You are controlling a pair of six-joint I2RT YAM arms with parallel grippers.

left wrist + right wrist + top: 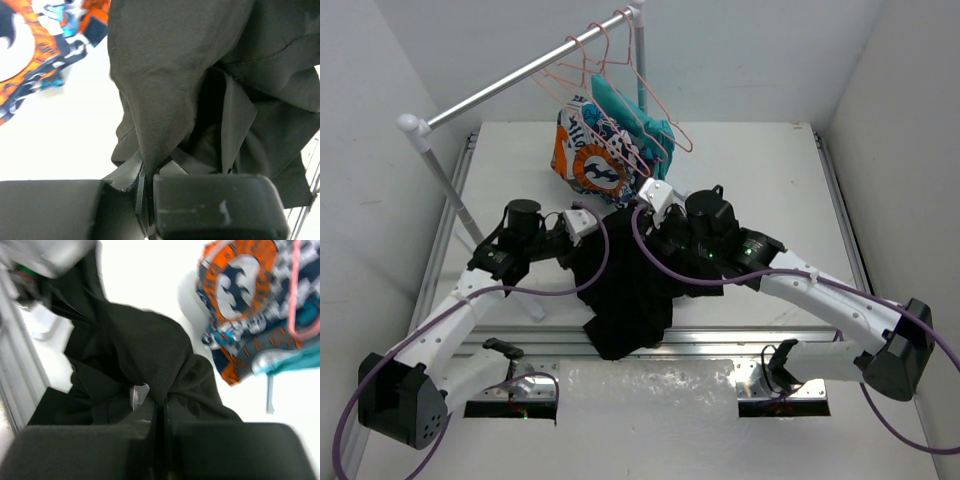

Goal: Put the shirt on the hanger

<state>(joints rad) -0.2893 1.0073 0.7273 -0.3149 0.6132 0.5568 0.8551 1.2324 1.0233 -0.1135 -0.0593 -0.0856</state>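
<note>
Only from the right wrist: small white neck label [138,395] on the black shirt [145,355], beside the right gripper [160,412] pinching a fold. From above alone: both pinches at once, left gripper [582,222] likewise clamped on cloth, shirt bunched and creased, drooping just in front of the patterned garment [588,160].

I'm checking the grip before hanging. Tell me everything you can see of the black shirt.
The large plain black soft fabric shirt is bunched and creased, held up between both arms and draping onto the white table. The left claw is shut on one fold, the right claw on another, beside a small white neck label.
</note>
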